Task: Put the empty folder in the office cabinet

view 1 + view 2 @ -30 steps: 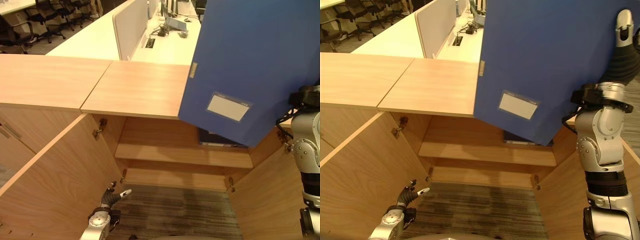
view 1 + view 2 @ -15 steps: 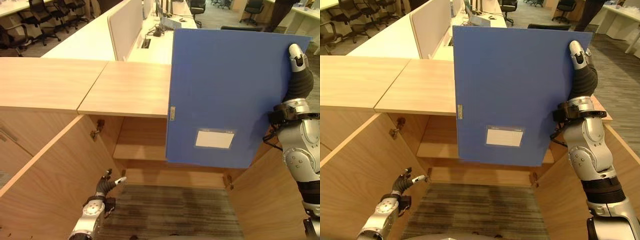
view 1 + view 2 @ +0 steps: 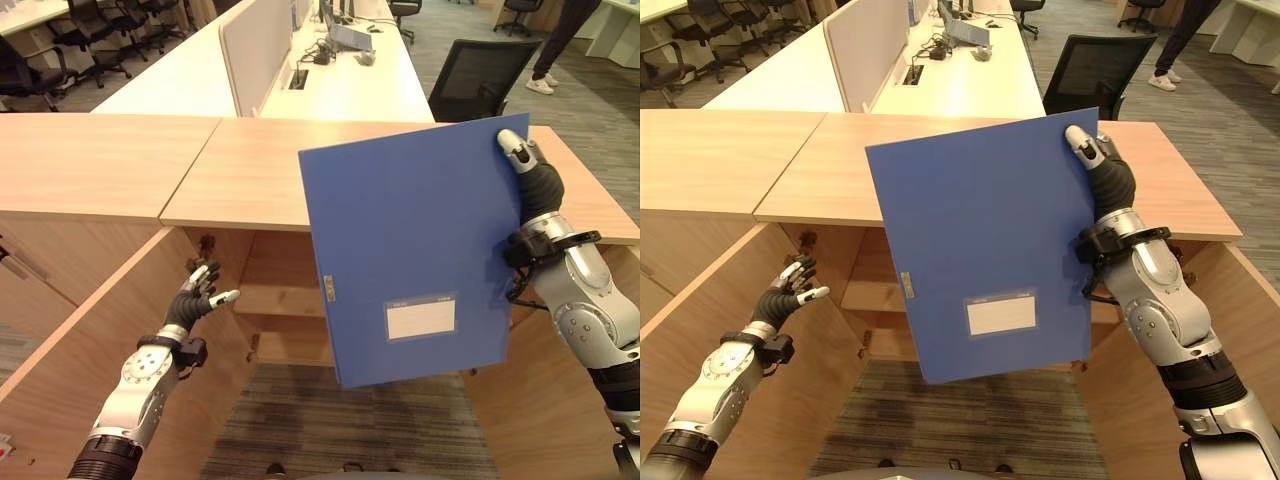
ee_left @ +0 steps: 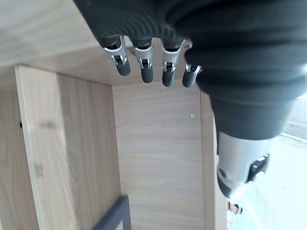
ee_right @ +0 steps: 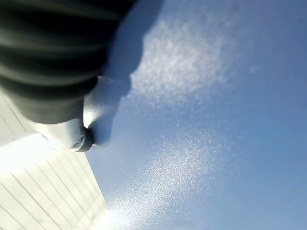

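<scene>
The blue folder [image 3: 410,255] stands upright at the centre of the frame, before the open cabinet [image 3: 290,300], pinched at its upper right corner by the right hand [image 3: 530,175]. The left hand [image 3: 195,298], lower left, is relaxed beside the cabinet door [image 3: 90,370].

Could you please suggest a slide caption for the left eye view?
Right hand holds the blue folder before the open cabinet; left hand open beside its door.
</scene>
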Motion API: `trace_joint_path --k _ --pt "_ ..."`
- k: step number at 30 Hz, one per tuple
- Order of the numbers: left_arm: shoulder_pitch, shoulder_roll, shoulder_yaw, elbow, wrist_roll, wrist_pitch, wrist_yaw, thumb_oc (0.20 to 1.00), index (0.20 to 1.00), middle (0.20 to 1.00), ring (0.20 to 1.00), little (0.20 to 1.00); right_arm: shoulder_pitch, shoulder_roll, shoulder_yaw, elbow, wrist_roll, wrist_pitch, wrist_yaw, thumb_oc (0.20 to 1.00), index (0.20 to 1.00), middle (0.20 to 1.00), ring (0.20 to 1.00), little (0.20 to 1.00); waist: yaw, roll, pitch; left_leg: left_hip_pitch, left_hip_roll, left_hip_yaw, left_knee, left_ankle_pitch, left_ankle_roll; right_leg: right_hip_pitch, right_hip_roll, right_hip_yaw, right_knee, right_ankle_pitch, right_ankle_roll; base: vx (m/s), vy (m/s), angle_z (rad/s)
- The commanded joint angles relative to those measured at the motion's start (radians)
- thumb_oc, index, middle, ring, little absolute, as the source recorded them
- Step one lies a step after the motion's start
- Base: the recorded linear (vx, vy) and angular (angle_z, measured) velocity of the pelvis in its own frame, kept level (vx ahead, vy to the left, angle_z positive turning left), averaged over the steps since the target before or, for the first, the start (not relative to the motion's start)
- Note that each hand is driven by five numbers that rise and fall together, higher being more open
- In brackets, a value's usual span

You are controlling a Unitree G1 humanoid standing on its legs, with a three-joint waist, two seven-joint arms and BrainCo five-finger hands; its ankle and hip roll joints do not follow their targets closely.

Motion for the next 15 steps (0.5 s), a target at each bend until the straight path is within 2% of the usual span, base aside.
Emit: trace_joint_path --k 1,8,15 --pt "-0.053 0.050 -0.034 -0.014 -0.055 -0.038 -0.015 1.000 1.000 1.000 1.000 1.000 -0.028 -0.031 -0.010 -0.076 0.062 -0.039 0.007 0.200 0.200 0.200 0.200 0.200 0.017 -0.027 -0.047 -0.024 0.002 -0.018 0.014 -0.036 -0.035 -0.068 -0.042 -0.053 0.115 -0.036 0.080 0.00 0.000 0.00" --pt "-0.090 0.000 -0.131 -0.078 -0.149 -0.010 -0.017 1.000 1.000 1.000 1.000 1.000 -0.058 0.033 0.058 -0.077 0.061 -0.033 -0.004 0.200 0.200 0.200 0.200 0.200 0.018 -0.025 -0.038 -0.028 -0.001 -0.026 0.016 -0.037 -0.030 -0.070 -0.042 -0.057 0.116 -0.035 0.080 0.00 0.000 0.00" --pt "-0.105 -0.047 -0.215 -0.105 -0.217 0.025 -0.024 1.000 1.000 1.000 1.000 1.000 -0.074 0.075 0.078 -0.080 0.039 -0.032 -0.026 0.200 0.200 0.200 0.200 0.200 0.015 -0.024 -0.028 -0.033 -0.004 -0.030 0.017 -0.038 -0.025 -0.076 -0.043 -0.054 0.118 -0.036 0.079 0.00 0.000 0.00"
